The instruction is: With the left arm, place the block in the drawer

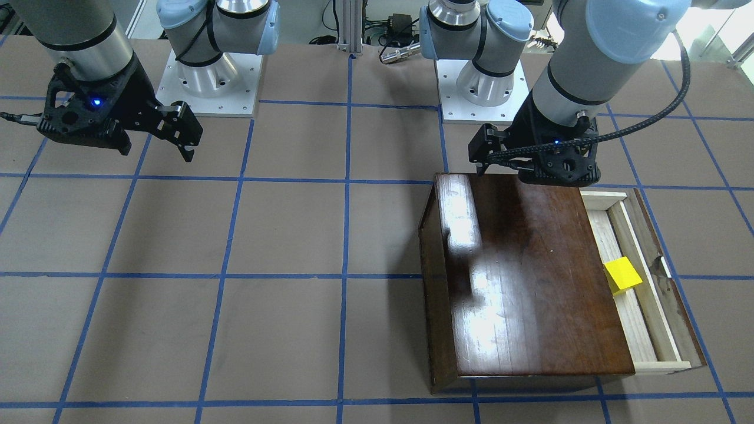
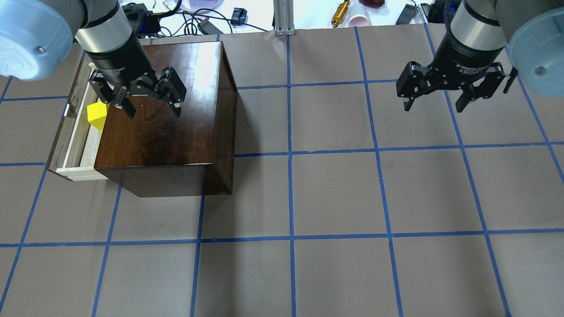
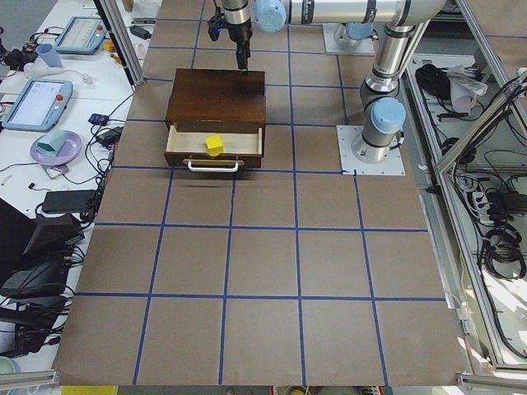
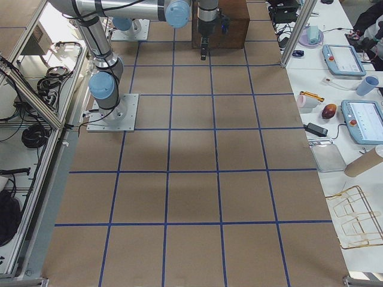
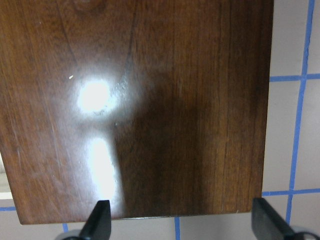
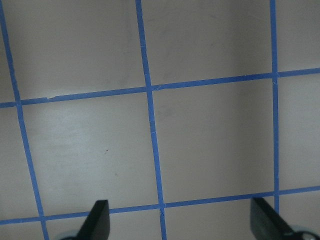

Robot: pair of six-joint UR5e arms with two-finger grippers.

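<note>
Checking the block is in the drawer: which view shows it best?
Exterior left: the block sits fully visible in the open drawer. Front-facing and overhead show it at the edge of the cabinet; others miss it.

Bright, even light from above fills every view. White glare streaks the glossy cabinet (image 1: 530, 277) top just below the left gripper (image 2: 153, 113). In the left wrist view it blooms into two soft blobs, with that gripper's blurred dark shadow beside them. Under the right gripper (image 2: 434, 108) the counter (image 2: 335, 193) is evenly lit, shading slightly dimmer to one side.
</note>
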